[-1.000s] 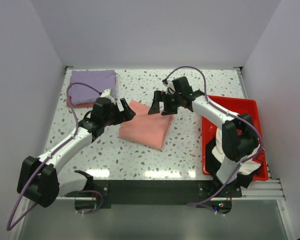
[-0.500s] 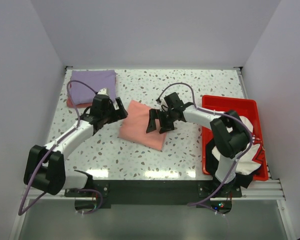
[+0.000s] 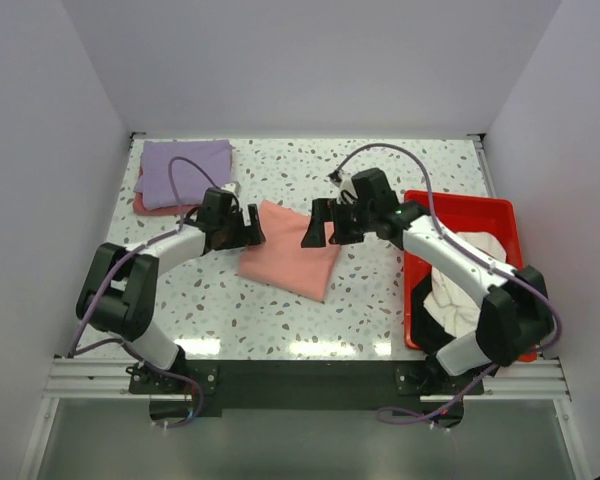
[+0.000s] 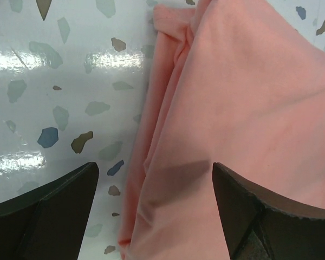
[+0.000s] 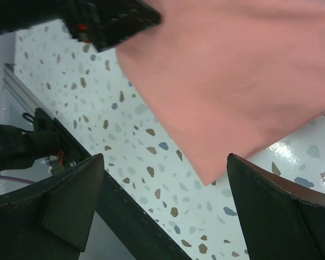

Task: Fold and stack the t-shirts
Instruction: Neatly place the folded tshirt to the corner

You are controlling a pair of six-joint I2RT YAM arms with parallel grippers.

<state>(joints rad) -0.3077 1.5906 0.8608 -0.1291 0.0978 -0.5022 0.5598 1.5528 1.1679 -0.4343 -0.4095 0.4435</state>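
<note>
From the top camera, the folded salmon-pink t-shirt [image 3: 292,262] lies at the middle of the table [image 3: 380,300]. The lavender t-shirt [image 3: 185,165] sits folded at its 10 o'clock in the far left corner. The red tray [image 3: 485,205] is at its 3 o'clock, with white and black cloth [image 3: 458,295] bunched inside. Your left gripper [image 3: 252,232] stands at the salmon shirt's 10 o'clock edge and your right gripper [image 3: 318,224] at its 1 o'clock corner, both released and holding nothing. This looks like the pickup before carrying the fold over to the lavender one, so close the left gripper alone on the shirt's left edge while the right one moves away. In the left wrist view the fingers are spread wide, one over bare table at 7 o'clock and the other over the cloth at 5 o'clock. The layered hems run from 12 toward 6 between them. Several layers show there, and I judge the risk is pinching only the top one, so come down low to the table and close across the whole edge. The right wrist view is blurred. Its fingers are likewise wide apart, and a corner of the salmon cloth points to 6 o'clock between them; whether anything touches it, I cannot tell. Draw this gripper back from the shirt, open and empty.
</note>
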